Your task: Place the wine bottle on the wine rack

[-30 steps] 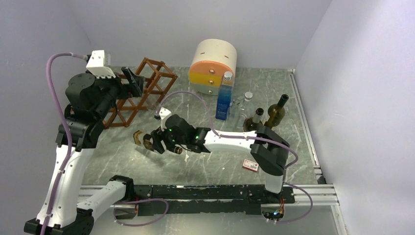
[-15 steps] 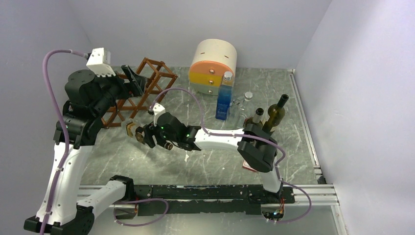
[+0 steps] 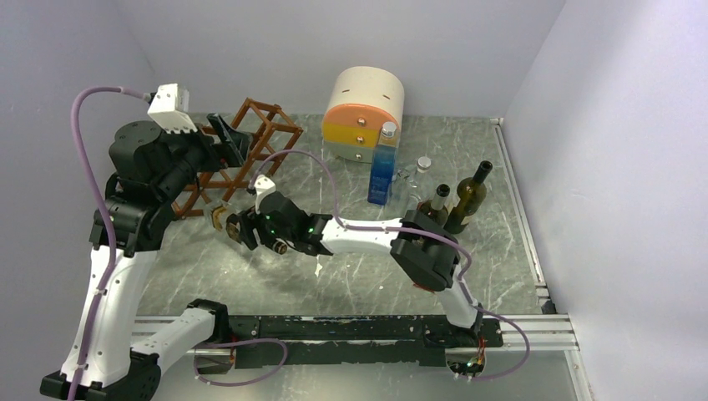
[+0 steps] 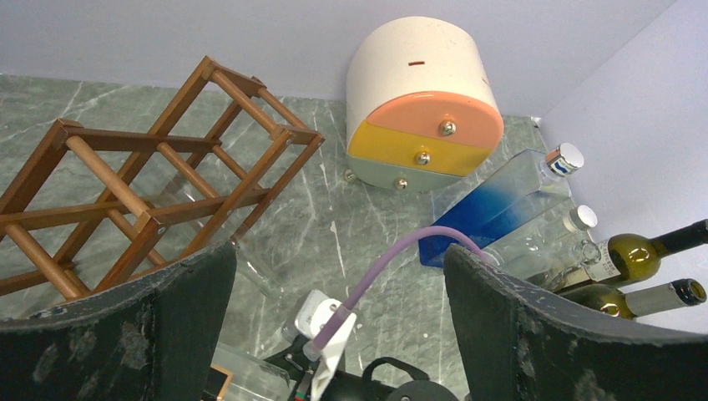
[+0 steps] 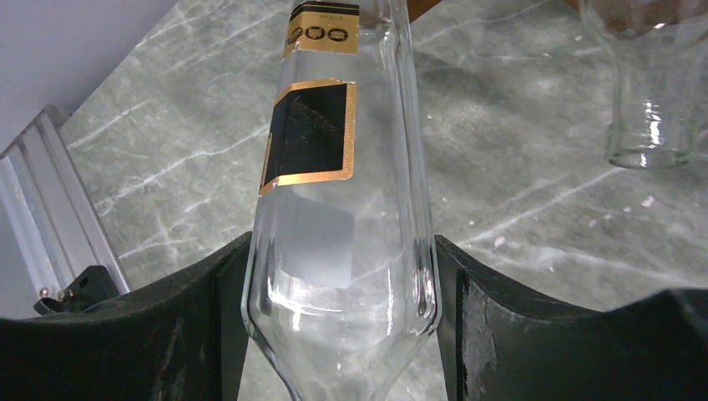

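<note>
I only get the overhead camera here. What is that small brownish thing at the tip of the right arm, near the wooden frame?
Observer: It is a clear glass wine bottle with a black, gold-edged label. The right gripper is clamped around its body.
Visitor: Is the other arm holding anything?
Observer: No. The fingers of the left gripper stand wide apart with nothing between them.
Visitor: Is there anything ahead of the held bottle?
Observer: Yes. A second glass neck, clear and with an open mouth, shows beyond it and does not touch it.
</note>
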Available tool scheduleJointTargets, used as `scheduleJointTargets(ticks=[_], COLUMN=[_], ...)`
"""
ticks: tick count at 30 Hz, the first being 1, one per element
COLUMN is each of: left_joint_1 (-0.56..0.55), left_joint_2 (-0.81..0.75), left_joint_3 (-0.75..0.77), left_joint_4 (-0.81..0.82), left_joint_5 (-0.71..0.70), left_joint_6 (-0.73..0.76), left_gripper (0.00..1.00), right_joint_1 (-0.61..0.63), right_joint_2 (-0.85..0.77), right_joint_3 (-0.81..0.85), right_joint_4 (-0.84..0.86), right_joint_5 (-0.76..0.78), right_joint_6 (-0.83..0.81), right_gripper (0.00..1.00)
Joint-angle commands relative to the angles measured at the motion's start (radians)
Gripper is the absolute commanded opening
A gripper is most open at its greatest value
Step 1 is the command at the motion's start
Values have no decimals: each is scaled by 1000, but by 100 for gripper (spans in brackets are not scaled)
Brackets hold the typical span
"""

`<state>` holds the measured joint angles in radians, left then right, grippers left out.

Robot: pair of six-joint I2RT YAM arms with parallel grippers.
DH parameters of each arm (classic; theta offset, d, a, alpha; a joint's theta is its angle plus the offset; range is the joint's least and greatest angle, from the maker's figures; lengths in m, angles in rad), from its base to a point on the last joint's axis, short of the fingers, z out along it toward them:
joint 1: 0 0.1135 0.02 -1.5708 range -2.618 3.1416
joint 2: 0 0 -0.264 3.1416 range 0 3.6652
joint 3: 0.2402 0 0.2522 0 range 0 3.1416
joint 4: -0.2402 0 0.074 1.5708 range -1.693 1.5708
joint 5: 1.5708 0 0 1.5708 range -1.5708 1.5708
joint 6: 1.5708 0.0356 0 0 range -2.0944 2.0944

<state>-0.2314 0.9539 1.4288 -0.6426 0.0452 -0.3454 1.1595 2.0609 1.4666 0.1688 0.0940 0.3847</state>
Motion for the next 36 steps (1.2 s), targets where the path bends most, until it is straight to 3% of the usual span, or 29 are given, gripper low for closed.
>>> scheduleJointTargets(ticks=[1,14,36], left_joint_1=[9,9,9], left_joint_2=[-21,-3,0], left_joint_3=[34,40,29], left_joint_4=[-8,-45,-52], left_joint_5=[21,34,11], left_joint_6=[1,11,24], left_gripper=[98,98,98], right_joint_1=[3,4,7], right_joint_2=[16,-35,-68], right_joint_3=[100,13,-10], right_joint_4=[175,316,368], right_joint_5=[45,90,79], right_joint_6=[37,73,151], right_gripper=[0,0,0])
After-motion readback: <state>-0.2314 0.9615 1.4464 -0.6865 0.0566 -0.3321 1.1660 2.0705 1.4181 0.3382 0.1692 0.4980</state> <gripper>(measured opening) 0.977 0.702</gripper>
